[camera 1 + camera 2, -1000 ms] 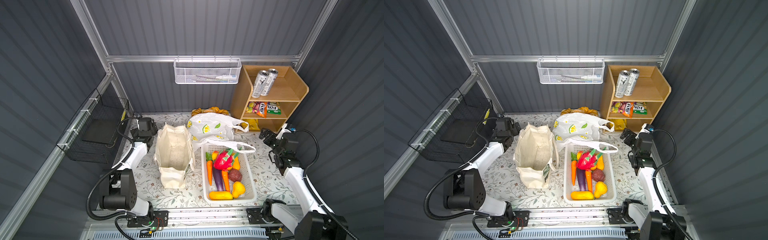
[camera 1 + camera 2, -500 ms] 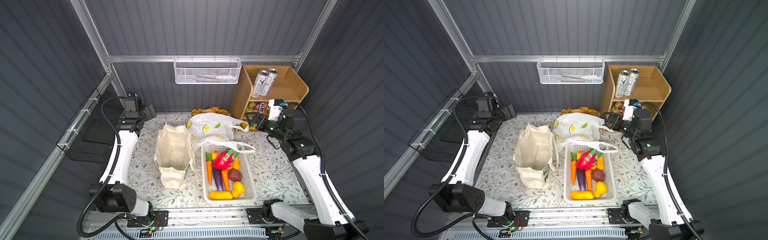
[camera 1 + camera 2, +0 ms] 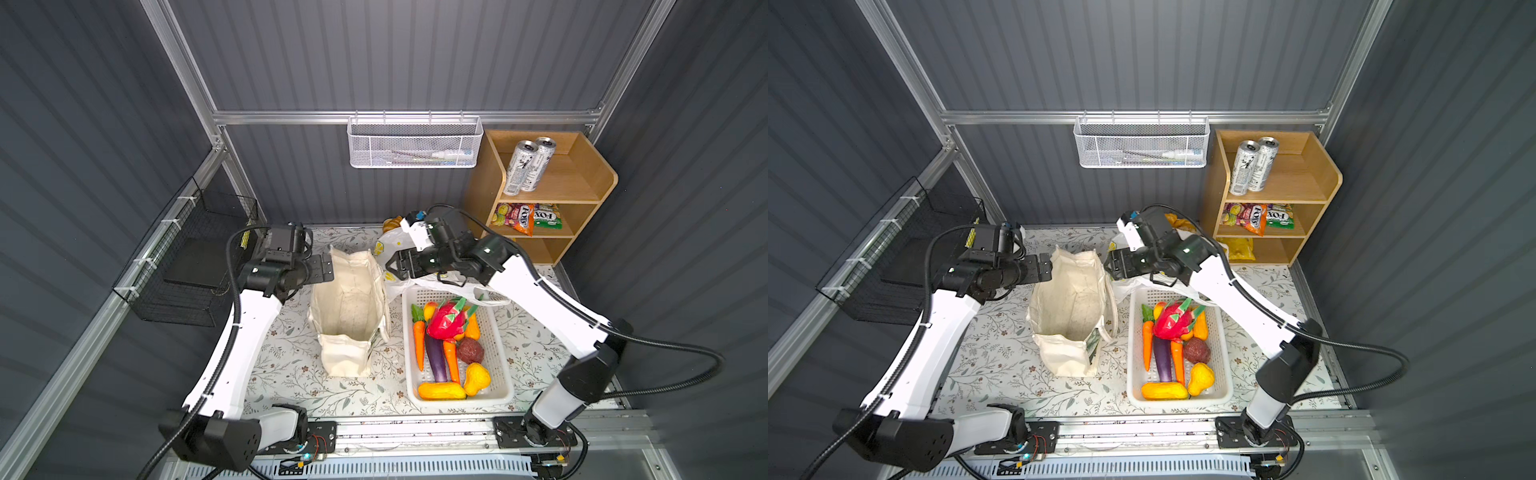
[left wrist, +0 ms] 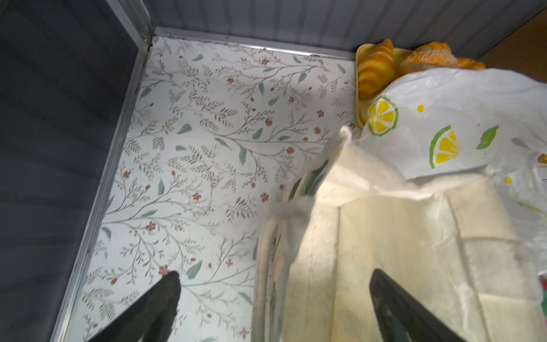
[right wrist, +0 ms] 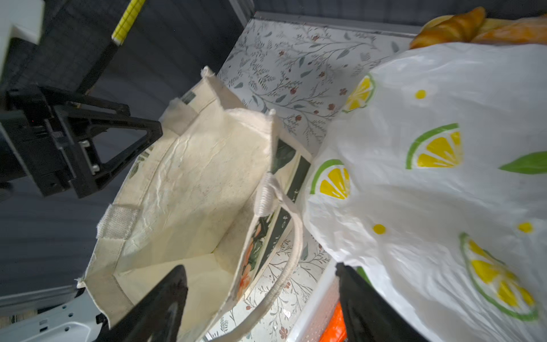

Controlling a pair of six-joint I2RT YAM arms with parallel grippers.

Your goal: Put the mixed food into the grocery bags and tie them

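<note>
Open tote [image 3: 347, 307], flanked
Left gripper [image 3: 326, 269] at its left rim, right gripper [image 3: 390, 270] over its right rim; both fingers apart.

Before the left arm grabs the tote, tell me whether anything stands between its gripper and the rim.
Nothing visible does. The open left gripper brackets the canvas tote's rim; the lemon-print bag lies beyond it.

We see dark grey ribbed walls [image 3: 374, 54] on three sides, framed by aluminium rails [image 3: 291, 117]. A white mesh basket [image 3: 374, 143] hangs on the back rail, and a black wire basket [image 3: 183, 299] on the left wall. A wooden shelf [image 3: 586, 183] stands in the back right corner on the floral surface [image 3: 291, 365]. The light is even.
</note>
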